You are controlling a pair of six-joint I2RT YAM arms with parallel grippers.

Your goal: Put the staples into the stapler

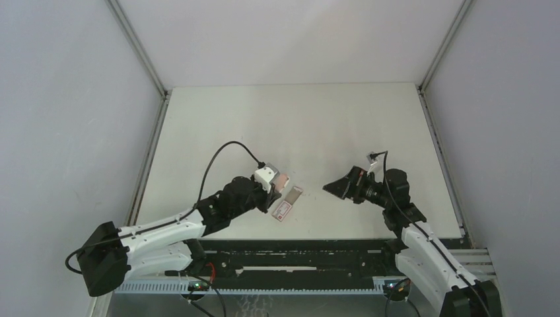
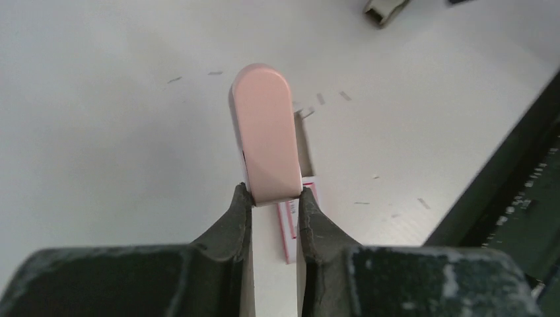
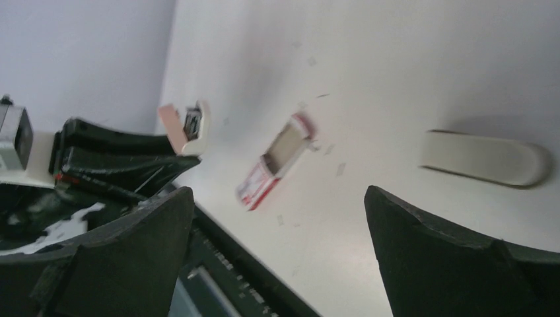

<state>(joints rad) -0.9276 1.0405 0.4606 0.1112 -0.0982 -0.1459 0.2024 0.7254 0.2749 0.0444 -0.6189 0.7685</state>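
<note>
My left gripper (image 2: 272, 195) is shut on the end of a small stapler (image 2: 264, 132) with a pink top and holds it above the table. In the right wrist view the stapler (image 3: 188, 125) gapes open, pink lid apart from white body, dark metal inside. In the top view it (image 1: 281, 179) sits at the left gripper (image 1: 274, 188). The staples box (image 1: 284, 208), white with red print, lies flat below it with its tray slid out. It also shows in the wrist views (image 2: 290, 228) (image 3: 274, 165). My right gripper (image 1: 330, 188) (image 3: 277, 198) is open and empty, to the right of the box.
A white oblong piece (image 3: 485, 158) lies on the table beyond the box, and shows at the top edge of the left wrist view (image 2: 386, 10). Loose staples (image 2: 343, 96) are scattered about. A black rail (image 1: 297, 254) runs along the near edge.
</note>
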